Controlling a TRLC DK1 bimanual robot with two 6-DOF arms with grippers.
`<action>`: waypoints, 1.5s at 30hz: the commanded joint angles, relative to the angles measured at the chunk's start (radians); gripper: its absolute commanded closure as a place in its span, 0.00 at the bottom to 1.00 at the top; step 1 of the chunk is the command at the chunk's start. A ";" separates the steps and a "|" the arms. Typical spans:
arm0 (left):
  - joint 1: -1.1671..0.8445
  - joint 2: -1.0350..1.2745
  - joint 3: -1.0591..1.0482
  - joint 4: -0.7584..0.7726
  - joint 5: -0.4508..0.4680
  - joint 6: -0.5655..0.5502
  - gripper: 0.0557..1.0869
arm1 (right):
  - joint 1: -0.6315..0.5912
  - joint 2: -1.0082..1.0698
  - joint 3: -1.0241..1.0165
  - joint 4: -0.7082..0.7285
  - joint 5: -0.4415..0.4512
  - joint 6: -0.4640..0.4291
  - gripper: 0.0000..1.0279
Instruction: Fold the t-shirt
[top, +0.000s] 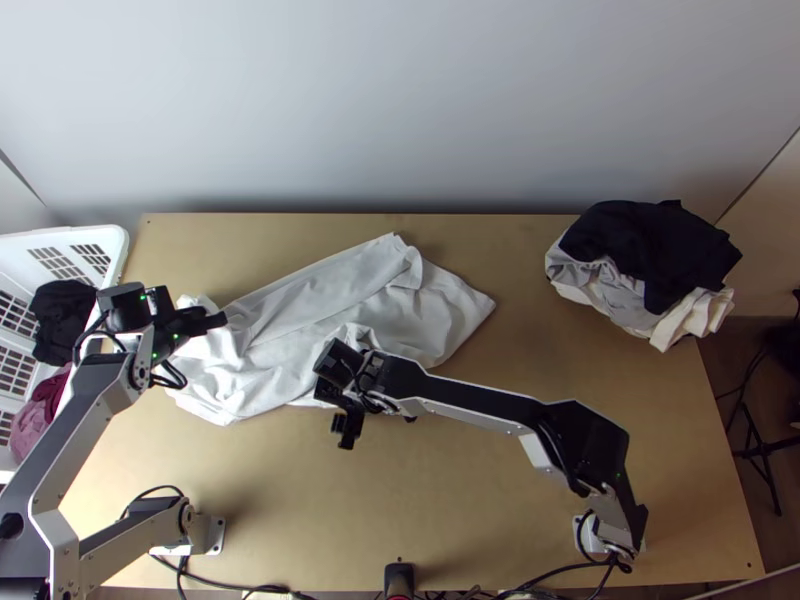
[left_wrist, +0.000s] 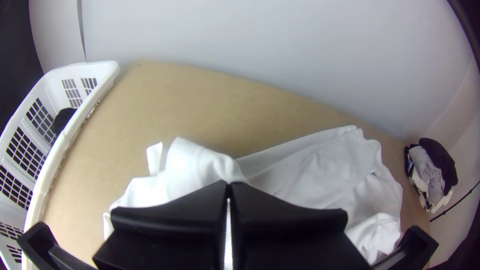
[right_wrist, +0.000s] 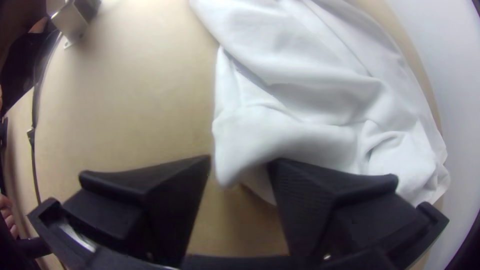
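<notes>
Assessing progress: folding of the t-shirt (top: 330, 300) is judged to be at an early stage. The garment lies on the left and middle part of the worktop (top: 480, 520), drawn out slantwise, its far long edge fairly straight, its body creased and its near side rumpled. A small flap is turned over towards the far end; whether this is an intended fold or a chance one, I cannot tell. No compact, squared shape has been achieved.

Left gripper (left_wrist: 229, 186): at the end of the garment nearer the basket (top: 121, 245), fingers pressed together, apparently pinching bunched white cloth. Right gripper (right_wrist: 240, 167): at the near edge, around the middle, fingers spread, with a loose edge of cloth lying between them and not clamped.

Outstanding, in my judgement: securing that near edge, smoothing the creases, laying the sides in, doubling the length and setting the finished piece down flat. Closing on one layer only would risk a skewed fold.

Also noted: a pile of clothes (top: 650, 250) at the worktop's far right, well apart from the garment. Its dark and pale items are loosely heaped, and they offer no evidence of neat folding
</notes>
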 joint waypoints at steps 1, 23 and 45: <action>0.024 0.006 0.043 -0.021 0.014 0.009 0.96 | -0.026 0.020 0.004 0.072 0.073 0.005 0.97; 0.190 -0.088 0.452 -0.285 0.121 0.010 0.96 | -0.276 -0.388 0.186 -0.084 0.190 -0.069 0.97; 0.274 -0.054 1.104 -0.391 0.126 -0.099 0.97 | -0.422 -0.472 0.702 -0.196 0.334 -0.153 0.97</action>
